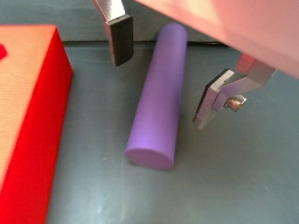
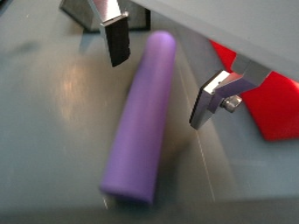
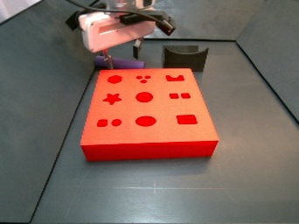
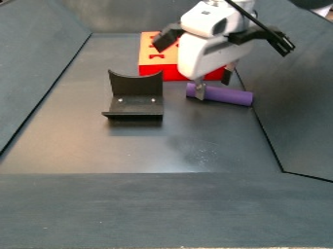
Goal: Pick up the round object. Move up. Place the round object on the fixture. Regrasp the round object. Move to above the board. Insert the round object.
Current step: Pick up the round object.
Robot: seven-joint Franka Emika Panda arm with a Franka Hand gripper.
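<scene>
Spread pincer [image 1: 163, 79] astride the purple peg [image 1: 162, 101] on the dull grey floor [image 4: 169, 146], beside the red board [image 3: 145, 112].

On the dark grey floor [image 3: 163, 188] we see the red board [image 3: 146, 115], the purple round object [image 1: 160, 98] beside it, and the fixture [image 4: 134, 98]; the gripper [image 1: 163, 79] hangs above the round object.

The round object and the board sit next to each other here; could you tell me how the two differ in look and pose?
The round object is a smooth purple cylinder lying on its side; the board is a bright red flat block with shaped holes on top. The board is much larger. The open gripper straddles the round object, not the board. Both rest on the grey floor.
</scene>
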